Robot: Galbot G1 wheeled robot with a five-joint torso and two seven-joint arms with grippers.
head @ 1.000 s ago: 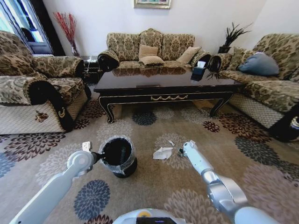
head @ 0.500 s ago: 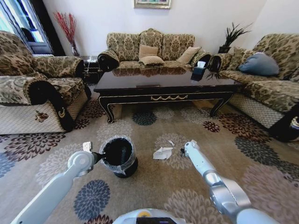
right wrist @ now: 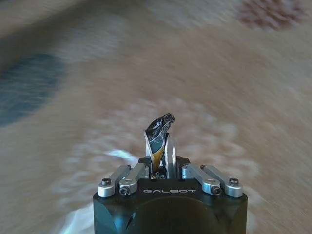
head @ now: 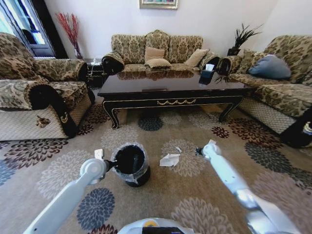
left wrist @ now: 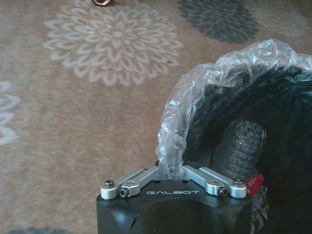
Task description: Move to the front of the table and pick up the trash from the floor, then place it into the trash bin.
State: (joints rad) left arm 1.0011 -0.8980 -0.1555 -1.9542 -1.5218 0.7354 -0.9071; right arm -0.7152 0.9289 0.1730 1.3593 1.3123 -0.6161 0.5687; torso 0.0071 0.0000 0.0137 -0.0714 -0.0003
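The trash bin (head: 131, 168), black with a clear liner (left wrist: 195, 97), stands on the carpet in front of the table (head: 170, 90). My left gripper (head: 113, 165) (left wrist: 170, 170) is shut on the bin's lined rim. Inside the bin lies a ribbed bottle (left wrist: 241, 141) with a red cap (left wrist: 254, 183). A crumpled white paper wrapper (head: 169, 160) lies on the floor just right of the bin. To the wrapper's right, my right gripper (head: 199, 152) (right wrist: 162, 146) hangs low over the carpet, shut on a small dark shiny scrap (right wrist: 158, 129).
Patterned sofas stand on the left (head: 34, 92), behind the table (head: 156, 48) and on the right (head: 278, 83). A tissue box (head: 207, 73) sits on the table. A tiny white bit (head: 178, 149) lies on the floral carpet.
My left arm has shifted the bin slightly to the right, closer to the wrapper. My right gripper has shut on the scrap and risen with it.
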